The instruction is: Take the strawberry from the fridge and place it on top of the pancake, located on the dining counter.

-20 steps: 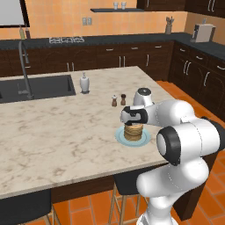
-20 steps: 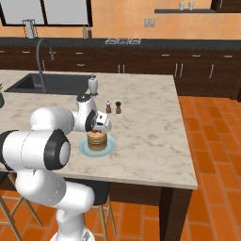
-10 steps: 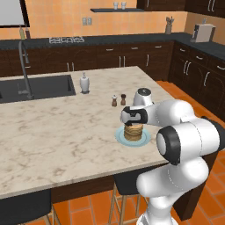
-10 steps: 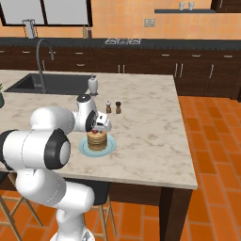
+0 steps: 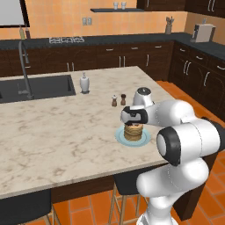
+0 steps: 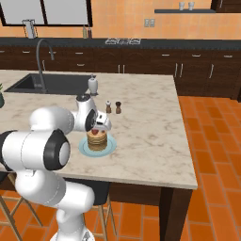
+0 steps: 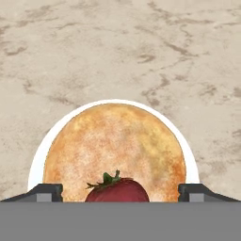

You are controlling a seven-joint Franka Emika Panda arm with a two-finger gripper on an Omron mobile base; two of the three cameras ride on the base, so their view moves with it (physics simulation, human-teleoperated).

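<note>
Pale marbled stone spreads across the dining counter in front of you, with its dark sink set in at the far left and a white bottle standing beside that. You have the gripper hanging directly over the pancake, which sits stacked on its pale blue plate near the counter's front edge, just this side of two small shakers. Look at the hand view: the strawberry rests on top of the pancake, centred between the two fingertips, with clear tan cake showing on either side of it. You can see the jaws spread wide, and neither tip touches the fruit. From the right base view the strawberry shows as a red spot on the stack, just under the hand.
</note>
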